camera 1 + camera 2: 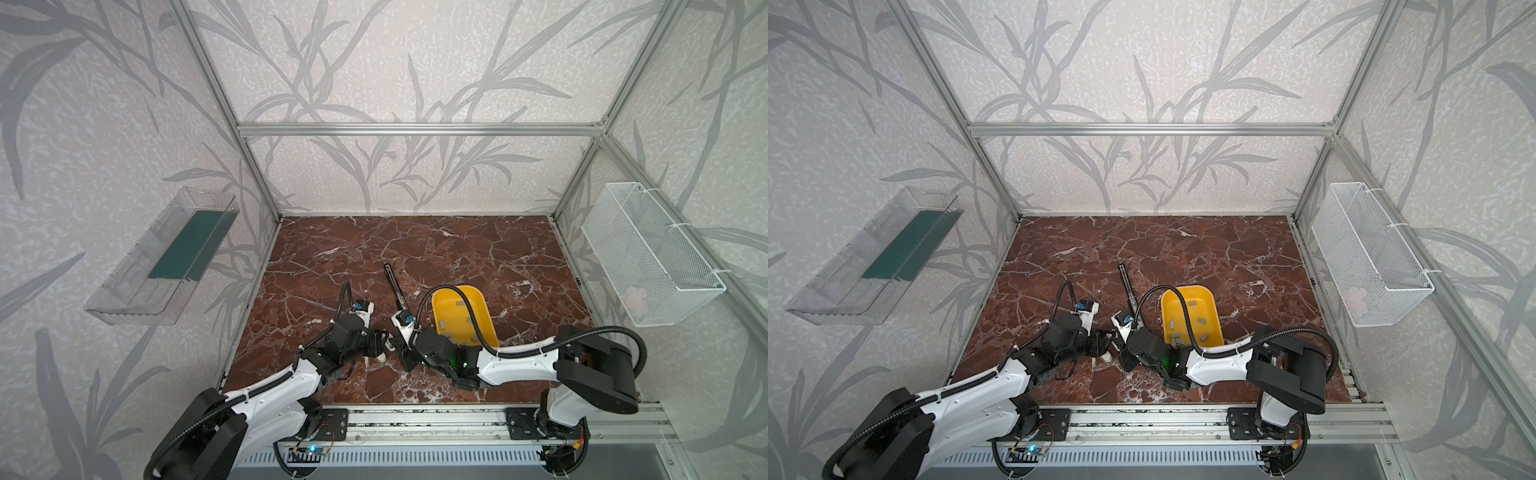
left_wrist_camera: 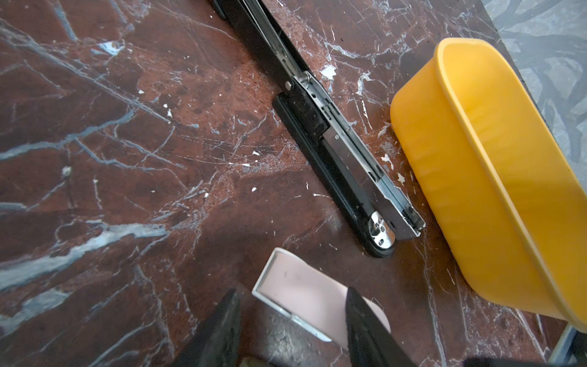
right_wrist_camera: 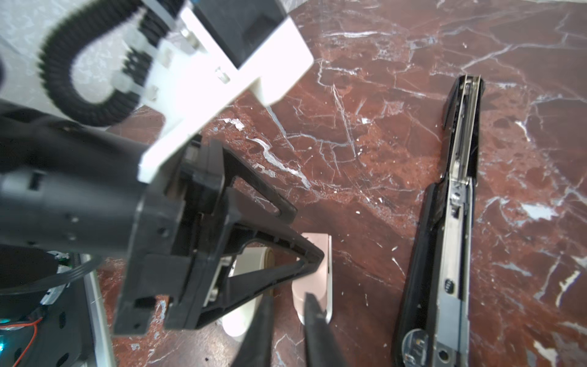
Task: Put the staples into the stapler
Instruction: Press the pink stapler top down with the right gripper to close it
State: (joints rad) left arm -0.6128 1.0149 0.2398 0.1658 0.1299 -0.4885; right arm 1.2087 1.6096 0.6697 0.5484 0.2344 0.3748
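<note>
Left jaws straddle the pink stapler [image 2: 301, 286], likely bracing it; right jaws, nearly closed at its tip, likely prying; grips unclear.

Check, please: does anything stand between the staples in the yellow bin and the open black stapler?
Only the yellow bin's wall separates the staples from the black stapler. In both top views the right arm's cable arcs over the bin.

black stapler [image 2: 336, 159]: opened flat | yellow bin [image 2: 444, 197]: beside | gripper [image 2: 292, 305]: around pink stapler [image 2: 301, 282]
</note>
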